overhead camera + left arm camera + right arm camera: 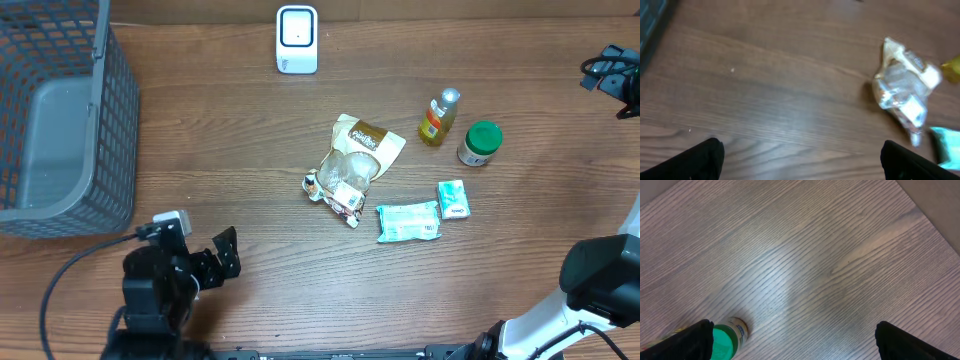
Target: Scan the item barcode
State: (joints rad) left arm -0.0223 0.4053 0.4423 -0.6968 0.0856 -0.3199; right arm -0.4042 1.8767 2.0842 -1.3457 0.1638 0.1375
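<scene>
Ahead-right of left gripper (801,159), jaws spread and empty: crumpled clear snack bag (902,82). By right gripper (792,340), jaws likewise spread and empty: green-lidded jar (725,337). Well apart from both grippers: white barcode scanner (297,40) on wooden table (230,190).

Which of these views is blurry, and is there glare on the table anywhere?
Left wrist view is soft and blurred, the clear bag smeared; right wrist view is sharp, with a pale sheen across the table; overhead is crisp and evenly lit, shadows faint.
</scene>
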